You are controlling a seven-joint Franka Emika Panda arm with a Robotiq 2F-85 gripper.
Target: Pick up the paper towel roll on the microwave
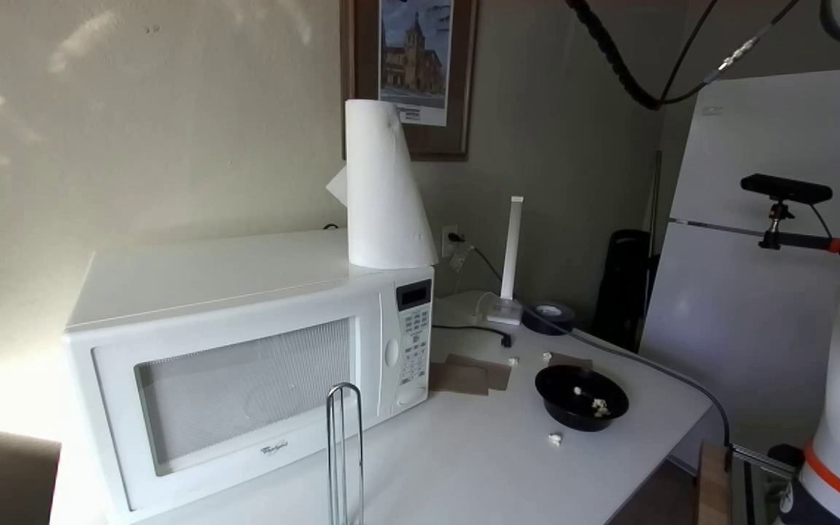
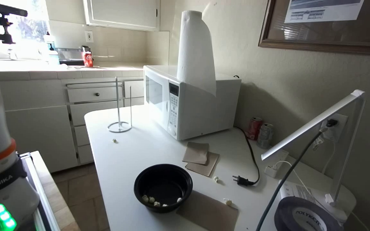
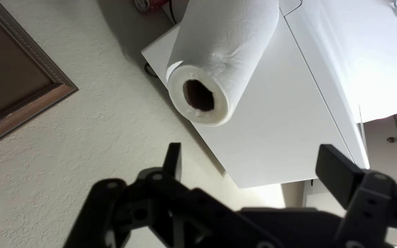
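Note:
The paper towel roll [image 1: 387, 193] stands upright on the right end of the microwave's top in both exterior views [image 2: 195, 51]. In the wrist view the roll [image 3: 229, 44] is seen from above, its hollow core facing the camera. The white microwave [image 1: 216, 273] stands against the wall; its side shows in an exterior view [image 2: 204, 112] and its top in the wrist view [image 3: 277, 120]. My gripper [image 3: 253, 159] is open with nothing between its fingers. In the wrist view the fingers appear below the roll's end, apart from it. The gripper is out of both exterior views.
A framed picture [image 3: 22, 117] hangs on the wall close by. A wire holder [image 2: 119, 131] stands in front of the microwave. A black bowl [image 1: 573, 419] with popcorn, brown napkins [image 2: 196, 152], a white lamp [image 1: 512, 248] and a tape roll [image 2: 297, 218] are on the table.

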